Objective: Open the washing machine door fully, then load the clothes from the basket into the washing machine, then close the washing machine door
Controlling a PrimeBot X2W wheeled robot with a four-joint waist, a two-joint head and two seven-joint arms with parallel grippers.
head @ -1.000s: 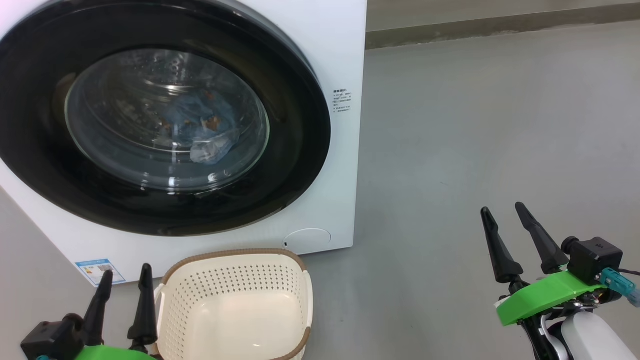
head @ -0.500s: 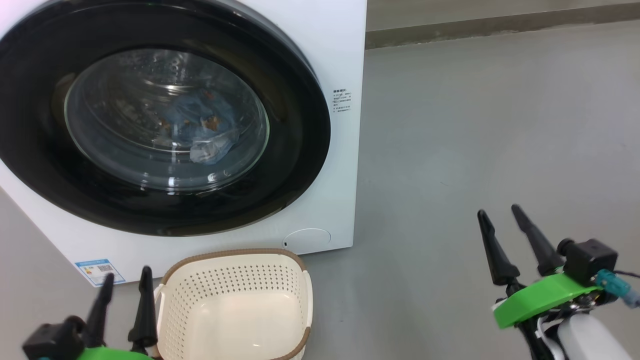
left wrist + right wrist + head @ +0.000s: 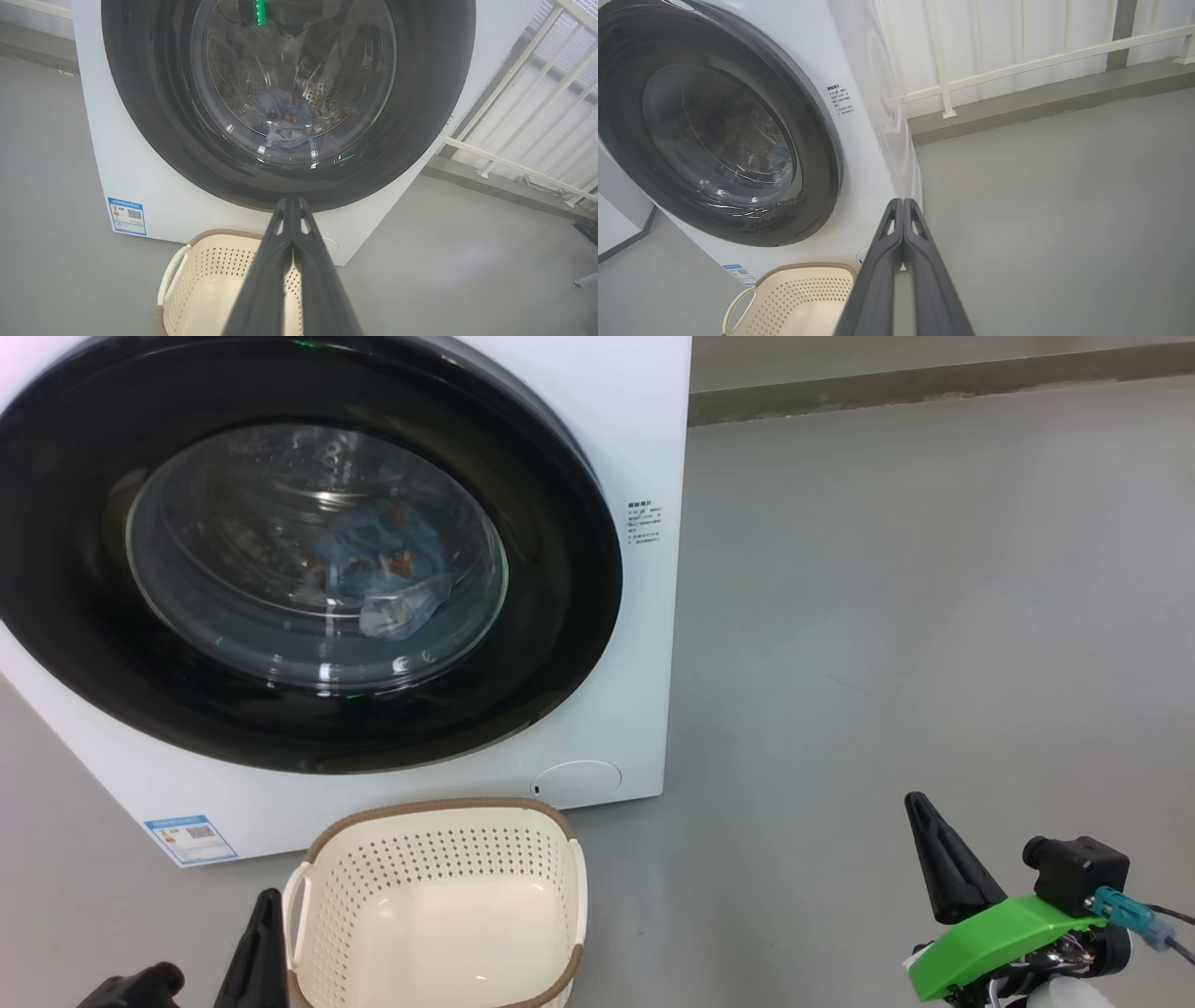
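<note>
- The washing machine (image 3: pixel 616 420), a smooth white box, stands on the grey floor.
- Its door (image 3: pixel 560 616), a glossy black ring around bulging glass, sits shut.
- The basket (image 3: pixel 439 859), cream perforated plastic with a brown woven-look rim, stands empty before it.
- The clothes (image 3: pixel 378 569), crumpled blue fabric, lie inside the drum; the task looks finished.
- The left tool (image 3: pixel 290 205) and the right tool (image 3: pixel 902 203) are pressed together, pinching nothing.

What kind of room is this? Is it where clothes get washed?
Probably a laundry corner, maybe on a balcony. A big white washing machine stands on a grey floor with clothes behind its door, a laundry basket sits in front, and a white railing runs beside it.
</note>
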